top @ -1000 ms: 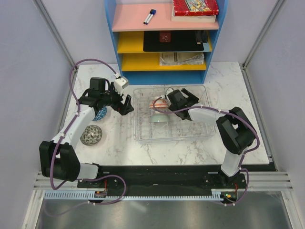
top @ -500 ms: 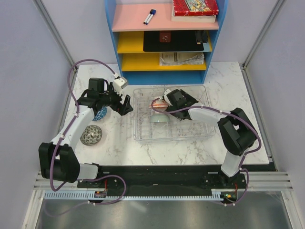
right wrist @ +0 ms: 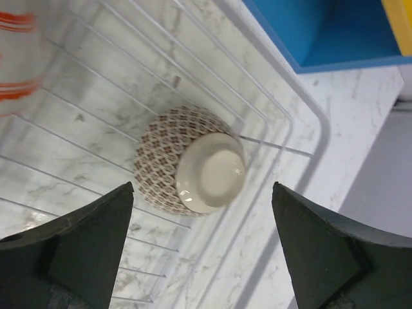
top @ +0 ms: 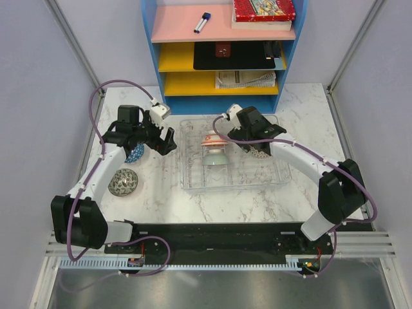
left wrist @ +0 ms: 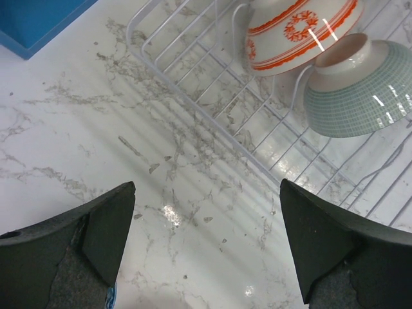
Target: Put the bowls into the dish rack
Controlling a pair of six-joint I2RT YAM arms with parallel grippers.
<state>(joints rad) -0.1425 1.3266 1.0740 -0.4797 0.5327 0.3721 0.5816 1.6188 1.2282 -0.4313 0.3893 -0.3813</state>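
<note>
The clear dish rack (top: 270, 177) lies mid-table. An orange-red and white bowl (top: 214, 140) and a grey-green bowl (top: 215, 158) stand tilted in its left part; both show in the left wrist view, the orange one (left wrist: 296, 32) and the grey-green one (left wrist: 360, 87). A brown-patterned bowl (top: 260, 153) lies upside down in the rack's right part (right wrist: 158, 151). My right gripper (top: 261, 135) hovers open above it (right wrist: 203, 187), empty. My left gripper (top: 168, 141) is open and empty over bare table left of the rack (left wrist: 207, 193). A blue bowl (top: 134, 154) is partly hidden under my left arm. A beige speckled bowl (top: 123, 182) sits front left.
A blue shelf unit (top: 222, 96) stands just behind the rack, holding a marker, books and papers. The rack's wire edge (left wrist: 193, 84) is close to my left gripper. Grey side walls enclose the table on both sides.
My right gripper has risen higher above the brown-patterned bowl. The orange-red bowl stays in the rack. My left gripper stayed in place.
</note>
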